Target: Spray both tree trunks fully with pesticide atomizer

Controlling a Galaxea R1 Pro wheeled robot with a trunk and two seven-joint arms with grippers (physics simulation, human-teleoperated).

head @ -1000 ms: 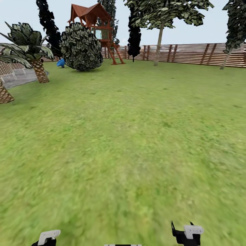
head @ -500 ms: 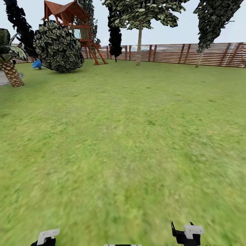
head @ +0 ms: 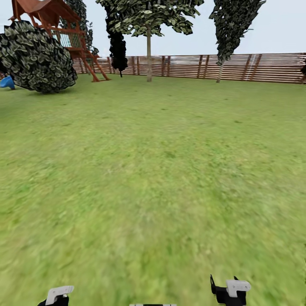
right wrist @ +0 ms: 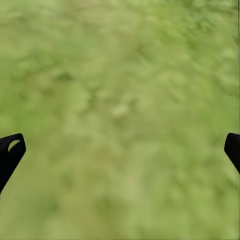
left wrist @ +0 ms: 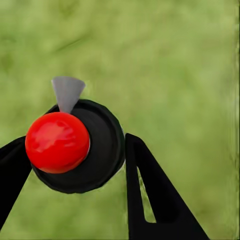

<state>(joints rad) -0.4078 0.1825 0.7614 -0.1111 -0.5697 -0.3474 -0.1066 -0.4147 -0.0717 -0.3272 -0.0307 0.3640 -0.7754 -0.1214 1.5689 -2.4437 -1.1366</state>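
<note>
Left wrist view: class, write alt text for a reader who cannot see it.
The left gripper is shut on an atomizer, black with a red top and grey nozzle. Blurred green lawn lies behind.

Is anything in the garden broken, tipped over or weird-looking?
Nothing looks broken or spilled. One tree by the fence leans sideways on its thin trunk. The left gripper holds the atomizer; the right gripper is open.

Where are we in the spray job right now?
Pickup looks done: the left tool is shut on the atomizer, seen in the left wrist view. The right tool is open over grass. Both trunks remain; no spray visible, and the nearest light trunk stands far off by the fence.
</note>
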